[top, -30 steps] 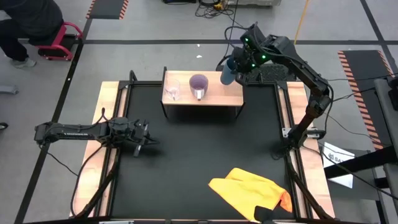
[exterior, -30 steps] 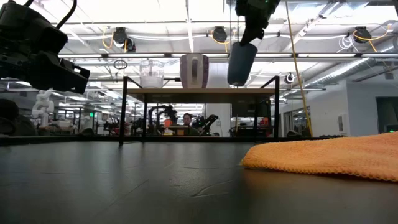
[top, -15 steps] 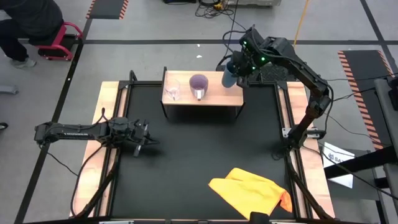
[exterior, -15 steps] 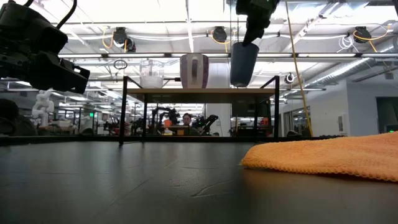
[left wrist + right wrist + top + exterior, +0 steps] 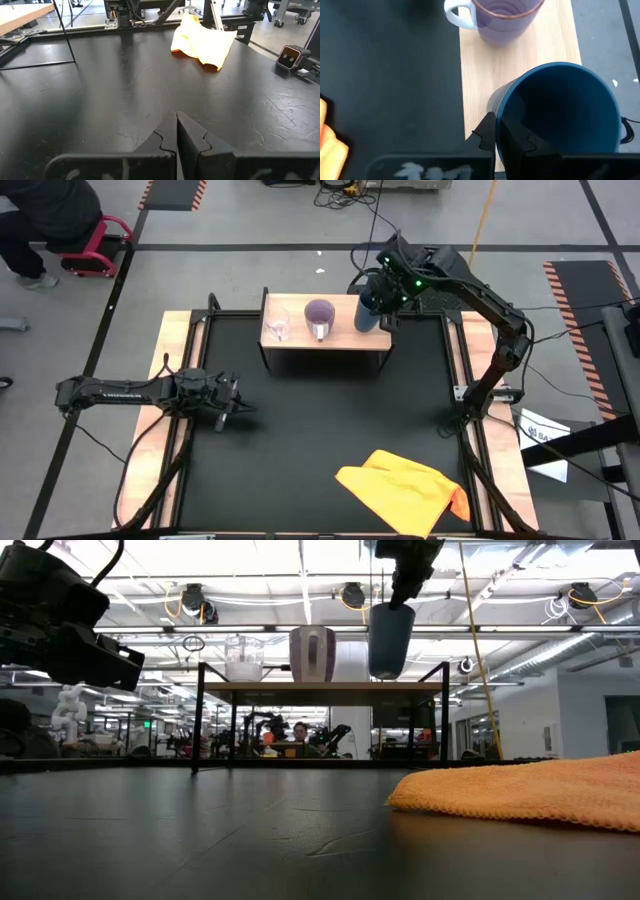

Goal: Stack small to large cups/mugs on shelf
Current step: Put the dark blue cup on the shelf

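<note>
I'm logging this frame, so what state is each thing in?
Dark blue cup: upright, held above the shelf's right end.
Purple mug: upright on the shelf.
Clear glass: upright on shelf.
Right gripper: shut on cup rim.
Left gripper: shut, empty.
Yellow cloth: crumpled.

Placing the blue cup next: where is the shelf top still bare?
Bare wood lies at the shelf end right of the purple mug, under the blue cup held by the right gripper. The clear glass end is crowded.
</note>
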Motion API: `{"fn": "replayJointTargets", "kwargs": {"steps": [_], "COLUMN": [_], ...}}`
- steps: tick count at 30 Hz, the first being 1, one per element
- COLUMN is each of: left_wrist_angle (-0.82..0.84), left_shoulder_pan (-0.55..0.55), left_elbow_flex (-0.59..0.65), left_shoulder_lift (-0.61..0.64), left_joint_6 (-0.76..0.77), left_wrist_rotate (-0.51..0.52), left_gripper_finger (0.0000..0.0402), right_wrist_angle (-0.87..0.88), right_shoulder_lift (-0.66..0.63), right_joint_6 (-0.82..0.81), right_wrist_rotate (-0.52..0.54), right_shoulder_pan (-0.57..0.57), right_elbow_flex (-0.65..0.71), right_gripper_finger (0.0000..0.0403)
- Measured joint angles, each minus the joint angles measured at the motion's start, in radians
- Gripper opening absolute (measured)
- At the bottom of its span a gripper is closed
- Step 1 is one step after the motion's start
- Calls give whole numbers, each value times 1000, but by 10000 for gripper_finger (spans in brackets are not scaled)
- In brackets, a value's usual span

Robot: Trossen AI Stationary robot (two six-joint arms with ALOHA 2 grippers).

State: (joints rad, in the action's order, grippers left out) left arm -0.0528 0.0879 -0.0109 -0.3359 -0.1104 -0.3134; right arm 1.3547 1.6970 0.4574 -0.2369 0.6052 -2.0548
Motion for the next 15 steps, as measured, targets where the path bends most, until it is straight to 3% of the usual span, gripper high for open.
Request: {"fn": "replayJointTargets", "kwargs": {"steps": [15], "left_wrist_angle": [0], "left_shoulder_pan": [0], "left_elbow_flex": [0], "left_shoulder_lift": [0], "left_joint_6": [4], "left_wrist_rotate": [0], "left_gripper_finger": [3], "right_wrist_angle": [-29], "right_shoulder_lift": [0], "right_joint_6": [-26], "right_wrist_rotate": [80], "right_shoulder_pan": [-25], "right_elbow_flex": [62], "right_gripper_finger": [0]}}
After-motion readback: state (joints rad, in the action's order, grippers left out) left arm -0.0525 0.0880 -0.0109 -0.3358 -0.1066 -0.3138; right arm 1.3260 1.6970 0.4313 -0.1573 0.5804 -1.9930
